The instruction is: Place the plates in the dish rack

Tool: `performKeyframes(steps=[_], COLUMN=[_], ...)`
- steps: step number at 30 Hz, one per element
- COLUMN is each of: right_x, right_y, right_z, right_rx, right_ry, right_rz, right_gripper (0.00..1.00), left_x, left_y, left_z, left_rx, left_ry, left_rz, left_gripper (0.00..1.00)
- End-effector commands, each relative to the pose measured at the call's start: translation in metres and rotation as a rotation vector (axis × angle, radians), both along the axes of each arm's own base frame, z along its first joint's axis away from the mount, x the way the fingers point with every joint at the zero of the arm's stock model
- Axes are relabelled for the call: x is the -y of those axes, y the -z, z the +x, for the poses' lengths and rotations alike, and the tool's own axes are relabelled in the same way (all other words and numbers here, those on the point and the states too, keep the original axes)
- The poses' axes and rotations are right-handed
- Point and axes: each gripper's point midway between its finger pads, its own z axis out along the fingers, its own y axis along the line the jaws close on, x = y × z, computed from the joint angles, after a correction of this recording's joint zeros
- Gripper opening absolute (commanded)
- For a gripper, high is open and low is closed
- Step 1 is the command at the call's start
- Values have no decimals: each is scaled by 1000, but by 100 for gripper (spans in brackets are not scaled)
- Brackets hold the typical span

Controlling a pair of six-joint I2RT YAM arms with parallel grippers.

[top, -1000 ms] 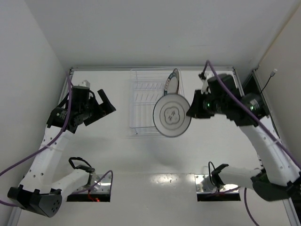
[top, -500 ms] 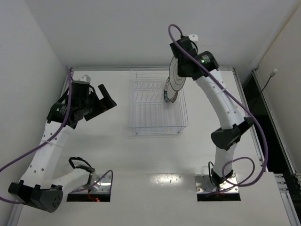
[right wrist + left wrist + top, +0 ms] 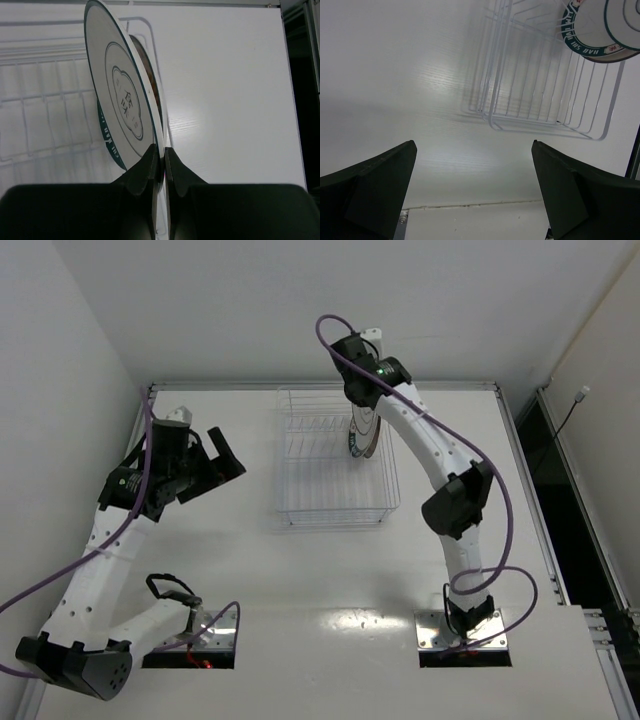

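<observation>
– Plate position against the right jaws, please?
– The pale ringed plate (image 3: 125, 100) is standing on edge, leaning a little, and the right jaws are pinching its upper rim, closed down to the thickness of the china. In the overhead view it (image 3: 369, 428) is hanging at the far right part of the dish rack (image 3: 325, 475).
– Is it sitting between the prongs?
– I cannot tell; the wrist view is cutting off its foot.
– What is crowding it?
– Two neighbours. The orange-brown plate (image 3: 149, 75) is showing just behind it, and the plate with the dark lettered rim (image 3: 107, 136) is peeking out on the other side, all three packed face to face. The left wrist view is catching that lettered rim (image 3: 580, 42) over the rack's wire wall (image 3: 535, 100).
– And the left jaws?
– They are gaping wide with nothing between them, hovering over bare counter (image 3: 250, 570) well to the left of the rack.
– Surroundings?
– White counter, plain white walls (image 3: 300, 310) closing in on three sides, and a purple cable (image 3: 330, 335) looping above the right wrist.
</observation>
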Motion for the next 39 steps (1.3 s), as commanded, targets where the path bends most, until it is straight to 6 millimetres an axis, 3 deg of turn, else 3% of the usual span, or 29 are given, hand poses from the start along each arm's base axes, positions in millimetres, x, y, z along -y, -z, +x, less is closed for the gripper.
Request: performKeyframes(steps=[1, 11, 12, 15, 16, 18, 19, 20, 22, 23, 24, 25, 26, 27, 28, 29, 30, 31, 32, 33, 34, 37, 39], right_x=[-11, -34, -36, -37, -38, -36, -33, -31, -20, -21, -16, -15, -11, -4, -7, -5, 0, -1, 5, 12, 15, 41, 57], right_y=[18, 94, 104, 108, 106, 86, 81, 72, 33, 40, 23, 21, 17, 28, 11, 9, 28, 28, 0, 16, 13, 10, 11], right_z=[16, 14, 14, 10, 9, 5, 1, -3, -22, -27, -42, -57, -69, -86, -107, -122, -141, -156, -170, -188, -195, -228, -243], right_rx=[15, -148, -169, -206, -210, -181, -185, -177, -158, -195, -191, -233, -253, -309, -302, -327, -390, -399, -302, -335, -306, -256, -221], right_ry=[3, -51, -57, -67, -73, -75, -75, -75, -89, -100, -115, -140, -149, -149, -204, -246, -260, -289, -321, -316, -329, -313, -290], right_rz=[11, 21, 19, 17, 24, 41, 38, 43, 85, 85, 109, 128, 133, 115, 165, 175, 180, 218, 275, 282, 302, 320, 312], right_gripper=[0, 0, 4, 38, 43, 53, 66, 71, 85, 88, 91, 97, 98, 100, 100, 100, 100, 100, 100, 100, 100, 100, 100], left_x=[-2, -7, -7, -9, -9, -8, -8, -8, -8, -8, -9, -13, -16, -19, -25, -28, -31, -38, -42, -45, -52, -61, -56], left_y=[-2, 8, 8, 8, 8, 6, 8, 8, 14, 14, 18, 23, 23, 31, 30, 30, 33, 43, 43, 44, 54, 56, 40], left_z=[-3, -5, -5, -4, -4, -2, -1, -1, -1, -1, -1, -2, -3, -5, -7, -8, -10, -12, -16, -14, -17, -15, -7], left_rx=[29, 17, 17, 18, 18, 28, 28, 28, 9, 9, 0, -9, -3, -20, -2, 10, 9, 3, 16, 36, 27, 63, 158], left_ry=[19, 6, 6, -1, -1, -2, -2, -2, -8, -8, -14, -27, -38, -47, -70, -76, -86, -109, -114, -129, -150, -197, -171], left_rz=[29, 65, 65, 71, 71, 69, 69, 69, 65, 65, 74, 89, 97, 112, 128, 142, 152, 177, 192, 198, 235, 252, 227], left_gripper=[100, 100, 100, 100, 100, 100, 100, 100, 100, 100, 100, 100, 100, 100, 100, 100, 100, 100, 100, 100, 100, 100, 100])
